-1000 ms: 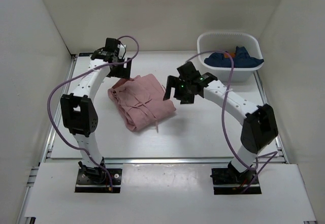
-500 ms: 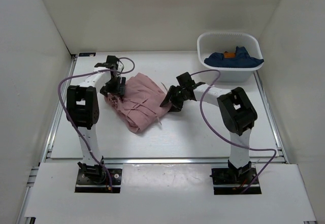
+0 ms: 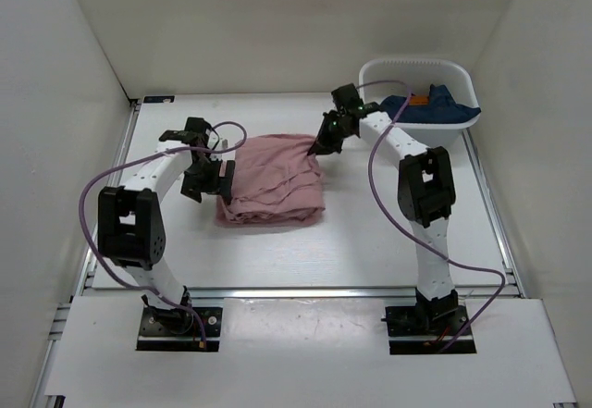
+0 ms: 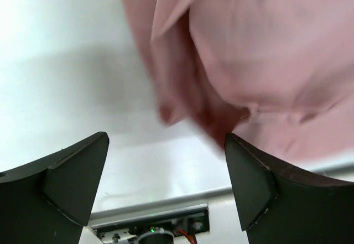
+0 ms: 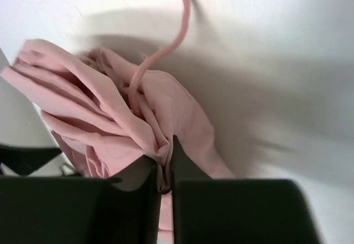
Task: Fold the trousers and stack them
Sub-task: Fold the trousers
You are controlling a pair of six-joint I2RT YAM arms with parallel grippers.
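The dusty-pink trousers [image 3: 277,179] lie bunched in a rough rectangle mid-table. My left gripper [image 3: 218,182] stands at their left edge, open; in the left wrist view its fingers [image 4: 66,172] are spread wide with bare table between them, the right finger against the fabric's [image 4: 265,61] edge. My right gripper [image 3: 316,147] is at the far right corner of the trousers, shut on a fold of the pink cloth [image 5: 88,111]. In the right wrist view the right gripper's [image 5: 165,164] jaws pinch that fold, and a thin pink drawstring [image 5: 180,34] trails away over the table.
A white basket [image 3: 370,73] stands at the back right, holding a dark blue garment [image 3: 435,110] with an orange patch. White enclosure walls rise on the left, back and right. The right arm's cable loops over the table right of the trousers.
My right gripper has shut on the trousers' edge and moved toward the back of the table with it. My left gripper came nearer, to the left edge.
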